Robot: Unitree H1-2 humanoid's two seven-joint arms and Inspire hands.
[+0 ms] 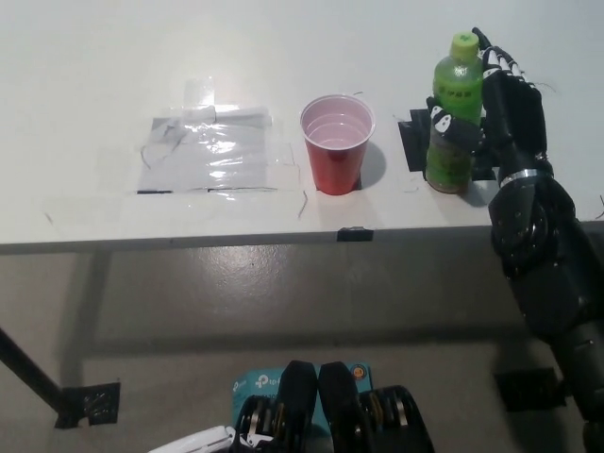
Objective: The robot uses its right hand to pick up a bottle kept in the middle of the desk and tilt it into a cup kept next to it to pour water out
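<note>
A green bottle (451, 118) with a green cap stands upright on a black pad (412, 143) at the right of the white desk (94, 75). My black right hand (508, 109) is wrapped around the bottle from its right side, with the thumb across its front. A red cup (337, 143) stands open-topped just left of the bottle, a short gap between them. Only a white sliver of my left hand (203, 442) shows at the bottom edge, below the desk.
A patch of clear plastic taped flat (208, 151) lies on the desk left of the cup. The desk's front edge (283, 238) runs across the middle of the picture, with grey floor below it.
</note>
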